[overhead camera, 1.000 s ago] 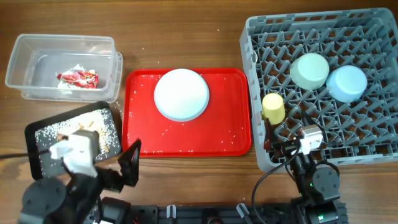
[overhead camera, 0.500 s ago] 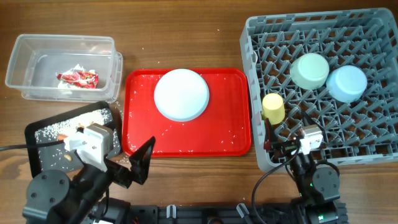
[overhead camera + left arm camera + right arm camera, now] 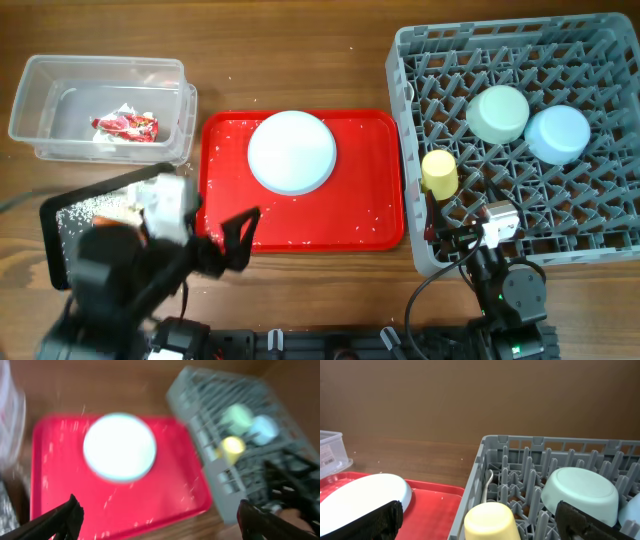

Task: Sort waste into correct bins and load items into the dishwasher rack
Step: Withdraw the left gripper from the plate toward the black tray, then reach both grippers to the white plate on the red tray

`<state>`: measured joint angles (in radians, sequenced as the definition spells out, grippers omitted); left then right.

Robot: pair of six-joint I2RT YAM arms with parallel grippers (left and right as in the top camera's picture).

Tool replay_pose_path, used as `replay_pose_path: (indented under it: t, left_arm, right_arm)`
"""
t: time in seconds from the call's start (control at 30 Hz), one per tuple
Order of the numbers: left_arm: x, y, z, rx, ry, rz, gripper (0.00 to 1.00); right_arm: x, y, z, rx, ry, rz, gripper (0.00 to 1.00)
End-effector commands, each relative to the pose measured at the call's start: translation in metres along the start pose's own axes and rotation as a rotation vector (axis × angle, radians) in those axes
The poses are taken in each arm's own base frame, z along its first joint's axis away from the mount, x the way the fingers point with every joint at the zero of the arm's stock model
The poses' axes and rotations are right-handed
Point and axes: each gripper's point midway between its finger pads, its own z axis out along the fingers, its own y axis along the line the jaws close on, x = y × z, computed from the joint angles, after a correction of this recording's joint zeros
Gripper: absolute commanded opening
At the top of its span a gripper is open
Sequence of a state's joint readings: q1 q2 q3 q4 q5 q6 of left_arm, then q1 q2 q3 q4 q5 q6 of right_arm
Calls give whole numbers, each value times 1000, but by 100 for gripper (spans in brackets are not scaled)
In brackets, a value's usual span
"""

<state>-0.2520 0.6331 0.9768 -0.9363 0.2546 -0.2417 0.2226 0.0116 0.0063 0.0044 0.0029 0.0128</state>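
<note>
plate still to load, the rest mostly sorted

the mint-green bowl (image 3: 498,113) and light blue bowl (image 3: 557,134) sit upside down in the grey dishwasher rack (image 3: 402,100), with the yellow cup (image 3: 439,171) near its left edge. a thin white curve behind the cup in the right wrist view may be the spoon; i cannot tell. the red snack wrapper (image 3: 125,125) lies in the clear tub (image 3: 40,100). pale crumbs speckle the black tray (image 3: 70,212), partly hidden by the left arm. what looks left is the round plate (image 3: 291,151) on the red serving tray (image 3: 370,215), among scattered crumbs. the left gripper (image 3: 159,505) hangs over that tray, jaws wide and empty. the right gripper (image 3: 477,510), at the rack's near corner, is likewise spread, holding nothing.
</note>
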Motion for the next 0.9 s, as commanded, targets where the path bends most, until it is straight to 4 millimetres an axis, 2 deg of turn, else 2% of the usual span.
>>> replay_pose_path:
  t: [0.0, 0.1, 0.17, 0.27, 0.37, 0.5, 0.7, 0.87]
  left_arm:
    - [13, 6, 48, 4, 185, -118, 100]
    - [9, 16, 89, -15, 240, -137, 100]
    - [14, 28, 116, -50, 288, -153, 100]
    - [30, 64, 151, -197, 360, -214, 100]
    - [49, 87, 174, -257, 435, -290, 100]
    - [49, 102, 187, -277, 428, -365, 100]
    - [37, 126, 181, -302, 382, -423, 100]
    - [42, 127, 177, -285, 411, -429, 100]
  right_arm:
    - [-2, 0, 0, -2, -9, -10, 100]
    - [-2, 0, 0, -2, -9, -10, 100]
    - [-2, 0, 0, -3, -9, -10, 100]
    - [-2, 0, 0, -2, -9, -10, 100]
    - [-2, 0, 0, -2, -9, -10, 100]
    - [-2, 0, 0, -3, -9, -10, 100]
    - [-2, 1, 0, -4, -11, -8, 100]
    - [-8, 26, -2, -154, -13, 279, 100]
